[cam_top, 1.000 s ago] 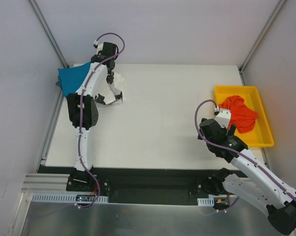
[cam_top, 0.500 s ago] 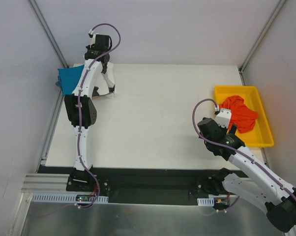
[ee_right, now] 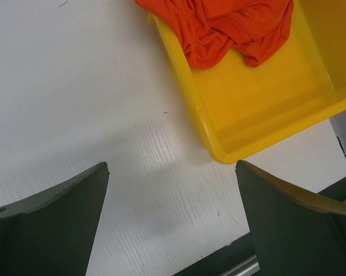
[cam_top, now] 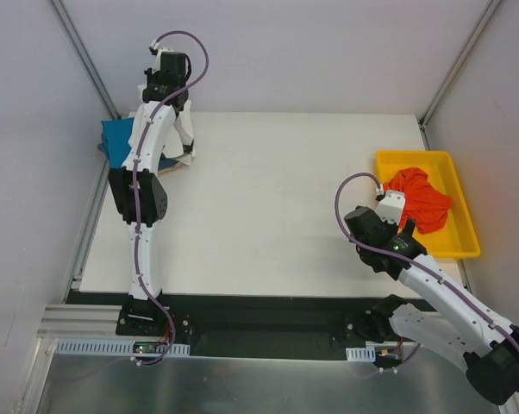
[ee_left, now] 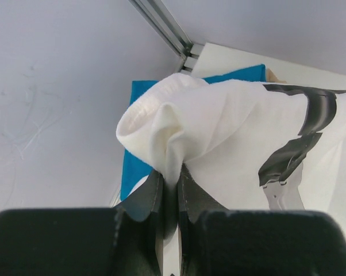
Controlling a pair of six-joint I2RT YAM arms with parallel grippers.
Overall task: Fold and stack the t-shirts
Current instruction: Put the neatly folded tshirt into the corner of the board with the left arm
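Left hand (ee_left: 170, 175) clamped on white t-shirt (ee_left: 219, 121), clear only from wrist, right hand (ee_right: 170, 172) wide open, empty

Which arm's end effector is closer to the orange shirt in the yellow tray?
Right. The right end effector hovers open beside the orange-red t-shirt in the yellow tray; the left end effector is across the table, pinching the white t-shirt.
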